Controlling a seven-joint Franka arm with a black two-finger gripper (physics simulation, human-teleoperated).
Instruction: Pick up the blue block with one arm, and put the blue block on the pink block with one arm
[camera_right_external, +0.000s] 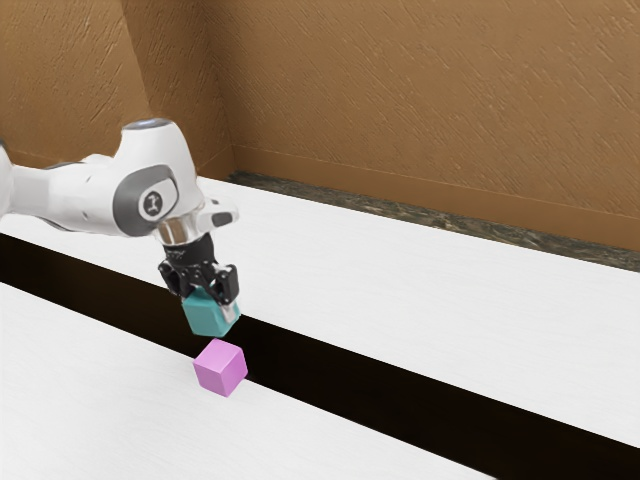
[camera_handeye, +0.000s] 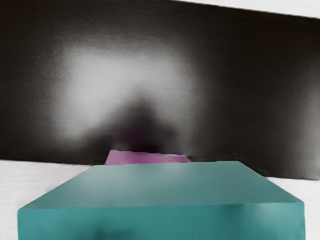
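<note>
My black gripper (camera_right_external: 208, 300) is shut on the teal-blue block (camera_right_external: 209, 316), which hangs between the fingers just above the pink block (camera_right_external: 221, 367). The pink block rests on the white table near the edge of a dark stripe. There is a small gap between the two blocks in the exterior view. In the wrist view the blue block (camera_handeye: 160, 202) looms large right under my hand, and a sliver of the pink block (camera_handeye: 145, 157) peeks out beyond it.
The white table (camera_right_external: 450, 290) is crossed by a broad black stripe (camera_right_external: 400, 390) running from the exterior view's left to its lower right. A brown wall (camera_right_external: 420, 100) rises behind the table.
</note>
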